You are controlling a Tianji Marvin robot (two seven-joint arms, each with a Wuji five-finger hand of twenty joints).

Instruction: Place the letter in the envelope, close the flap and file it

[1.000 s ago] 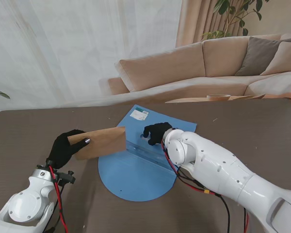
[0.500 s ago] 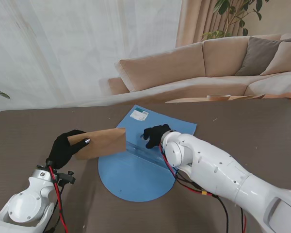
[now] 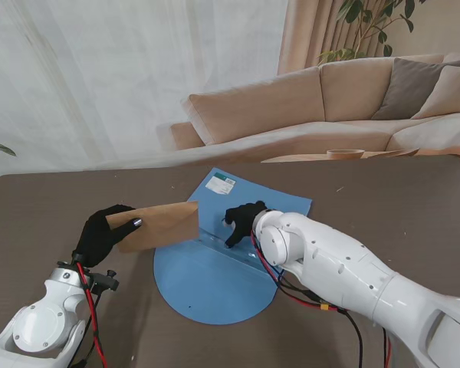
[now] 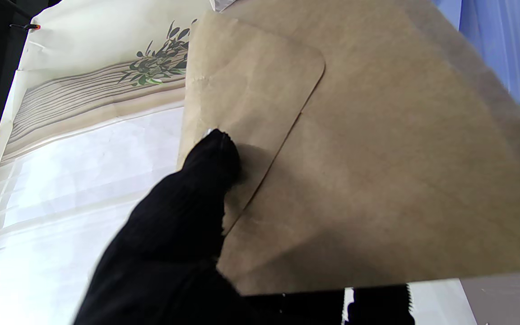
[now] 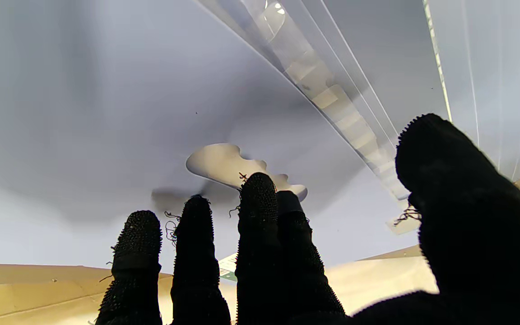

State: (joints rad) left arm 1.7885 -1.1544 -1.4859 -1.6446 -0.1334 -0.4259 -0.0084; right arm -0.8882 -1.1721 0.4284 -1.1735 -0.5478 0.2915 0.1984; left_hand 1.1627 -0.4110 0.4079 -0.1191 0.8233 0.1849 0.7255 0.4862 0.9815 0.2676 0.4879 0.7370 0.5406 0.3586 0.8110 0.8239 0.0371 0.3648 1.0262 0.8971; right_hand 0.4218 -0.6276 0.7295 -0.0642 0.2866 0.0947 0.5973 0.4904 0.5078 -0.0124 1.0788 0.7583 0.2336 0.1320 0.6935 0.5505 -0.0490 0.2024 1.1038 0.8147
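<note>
Two black-gloved hands work over a dark brown table [image 3: 46, 207]. Nearest to me, on the left, the left hand [image 3: 101, 234] pinches one end of a brown paper envelope [image 3: 162, 223] and holds it lifted off the table, its long side roughly level. In the left wrist view the thumb [image 4: 212, 155] presses on the envelope's rounded flap [image 4: 251, 85], which lies folded flat against the body. The envelope's free end reaches over the left edge of a blue file folder [image 3: 215, 280] lying open on the table, its near part rounded, its far part rectangular and carrying a small white label [image 3: 221, 183]. A clear plastic strip [image 3: 234, 251] runs along the crease between the two parts. Farther from me, the right hand [image 3: 244, 218] rests fingers-down on the folder by that strip; its fingers [image 5: 260, 203] are spread and grasp nothing.
</note>
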